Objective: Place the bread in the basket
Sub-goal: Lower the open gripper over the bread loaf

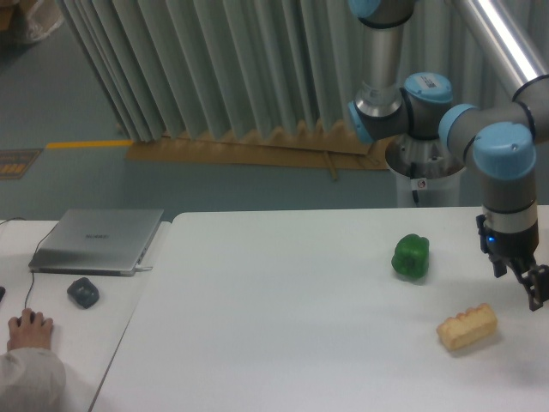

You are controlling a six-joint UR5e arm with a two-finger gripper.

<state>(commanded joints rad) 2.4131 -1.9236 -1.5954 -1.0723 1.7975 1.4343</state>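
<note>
Bread (467,327) lies down-left of your hand (518,284), near, untouched; long axis rises rightward. Hand spread, empty.
</note>
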